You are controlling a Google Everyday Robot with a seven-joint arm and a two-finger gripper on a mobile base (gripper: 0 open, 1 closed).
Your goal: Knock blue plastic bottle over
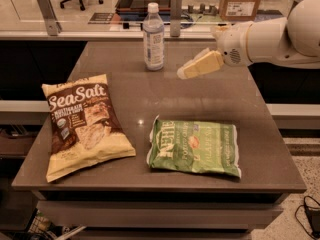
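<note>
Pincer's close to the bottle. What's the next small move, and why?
Probably push the pincer sideways into the upper half of the bottle: the bottle stands upright on the table and the pincer hovers beside it, a gap between them.

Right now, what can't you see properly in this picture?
All from the camera view, the only one:
- Label print on the blue plastic bottle: too small to read.
- The pincer hangs in the air, right of the bottle in the picture. One view cannot show whether it is nearer or farther than the bottle.
- The robot arm: cut off by the right edge.
- Words on the green chip bag: broken up by wrinkles.
</note>
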